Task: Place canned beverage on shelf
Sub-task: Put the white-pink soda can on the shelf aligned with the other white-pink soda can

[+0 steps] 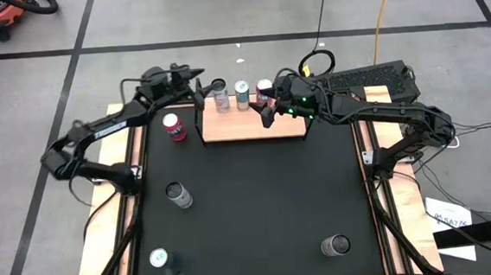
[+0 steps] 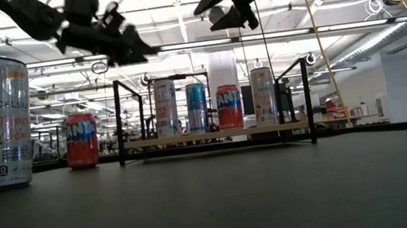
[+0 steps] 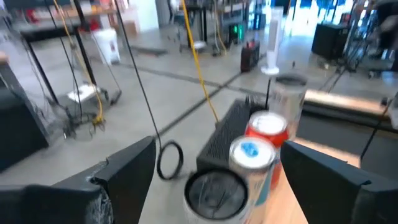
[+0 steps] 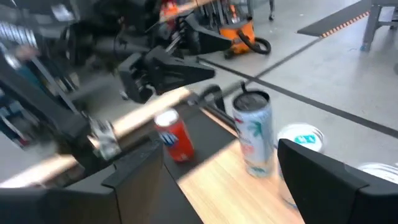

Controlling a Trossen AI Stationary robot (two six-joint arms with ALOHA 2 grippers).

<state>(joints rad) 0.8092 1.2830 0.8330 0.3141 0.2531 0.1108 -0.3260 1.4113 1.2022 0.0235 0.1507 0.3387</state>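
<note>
The light wooden shelf (image 1: 253, 126) with black end posts stands at the table's far middle. Four cans stand abreast on it in the low view: white (image 2: 165, 107), blue (image 2: 197, 107), red (image 2: 228, 107) and silver (image 2: 263, 95). My left gripper (image 1: 199, 90) is open and empty above the shelf's left end, with the cans ahead of it in its wrist view (image 3: 217, 180). My right gripper (image 1: 267, 112) is open and empty above the shelf's right half, also shown in its wrist view (image 4: 230, 174). A red can (image 1: 174, 127) stands on the table left of the shelf.
Three more cans stand on the black table: one at the left middle (image 1: 178, 194), which looms large in the low view (image 2: 0, 122), one at the near left, and one at the near right (image 1: 335, 246). Wooden strips (image 1: 105, 243) edge the table's sides.
</note>
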